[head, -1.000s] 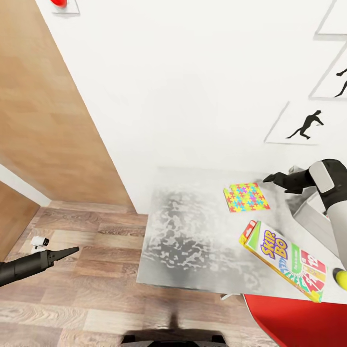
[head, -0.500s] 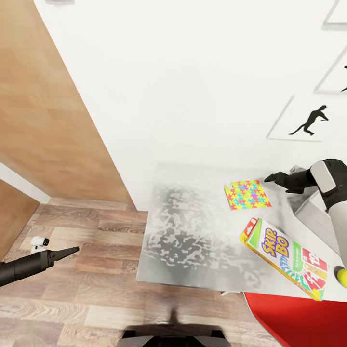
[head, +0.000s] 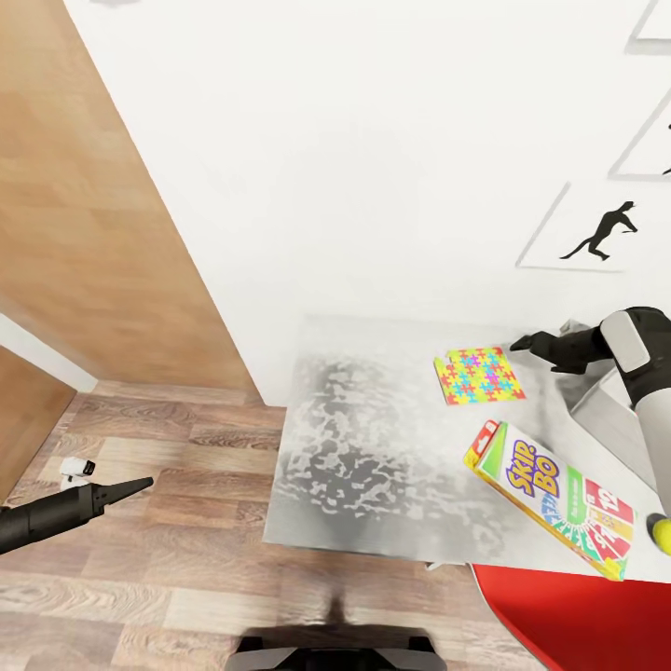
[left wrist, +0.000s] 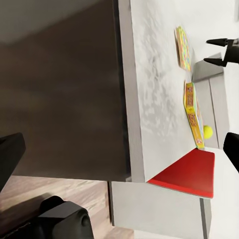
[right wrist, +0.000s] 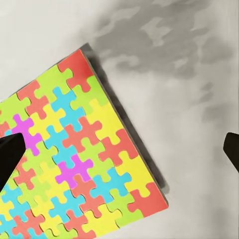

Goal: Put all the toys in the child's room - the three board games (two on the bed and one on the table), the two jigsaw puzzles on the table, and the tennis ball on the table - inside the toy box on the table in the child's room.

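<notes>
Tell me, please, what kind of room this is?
Probably a child's room or playroom: a flat square jigsaw puzzle in bright colours and a colourful Skip-Bo game box lie on a pale grey table, and black athlete silhouette pictures hang on the white wall.

The head camera has tilted since 1 s ago, so the whole scene sits slightly higher in view. The right end effector (head: 527,343) has shifted slightly toward the jigsaw puzzle (head: 478,376) on the surface (head: 373,447), fingers spread apart.

Head high; wrists nearer (shared table (head: 373,466))
</notes>
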Available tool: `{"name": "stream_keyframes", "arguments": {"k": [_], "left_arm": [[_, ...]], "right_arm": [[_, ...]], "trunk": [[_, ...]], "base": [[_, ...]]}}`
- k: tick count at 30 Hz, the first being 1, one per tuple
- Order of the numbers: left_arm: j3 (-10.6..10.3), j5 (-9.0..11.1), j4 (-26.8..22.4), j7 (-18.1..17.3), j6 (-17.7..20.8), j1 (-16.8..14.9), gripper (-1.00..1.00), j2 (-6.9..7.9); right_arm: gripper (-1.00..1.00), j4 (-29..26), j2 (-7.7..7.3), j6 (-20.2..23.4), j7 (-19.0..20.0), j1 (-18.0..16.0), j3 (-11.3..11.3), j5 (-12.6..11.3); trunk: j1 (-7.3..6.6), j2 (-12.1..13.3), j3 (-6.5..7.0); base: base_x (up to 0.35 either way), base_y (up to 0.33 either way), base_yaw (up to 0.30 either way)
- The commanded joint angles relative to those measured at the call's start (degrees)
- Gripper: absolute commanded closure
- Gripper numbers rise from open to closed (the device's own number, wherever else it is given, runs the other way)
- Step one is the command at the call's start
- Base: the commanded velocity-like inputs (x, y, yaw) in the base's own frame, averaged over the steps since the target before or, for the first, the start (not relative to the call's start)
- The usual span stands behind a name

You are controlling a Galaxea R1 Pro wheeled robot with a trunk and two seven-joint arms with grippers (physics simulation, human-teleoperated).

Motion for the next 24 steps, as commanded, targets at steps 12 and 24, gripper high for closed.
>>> {"name": "stream_keyframes", "arguments": {"k": [12, 24], "left_arm": [[0.01, -0.04, -0.01, -0.24, 0.61, -0.03, -1.0, -0.02], [0.01, -0.04, -0.01, -0.24, 0.61, -0.03, -1.0, -0.02]], "right_arm": [[-1.0, 0.01, -0.11, 0.23, 8.08, -0.82, 0.1, 0.23], [-1.0, 0.15, -0.11, 0.23, 9.39, -1.24, 0.21, 0.43]], "trunk": [[0.03, -0.09, -0.09], [0.03, -0.09, -0.09]], "base": [[0.0, 0.0, 0.0], [0.0, 0.0, 0.0]]}}
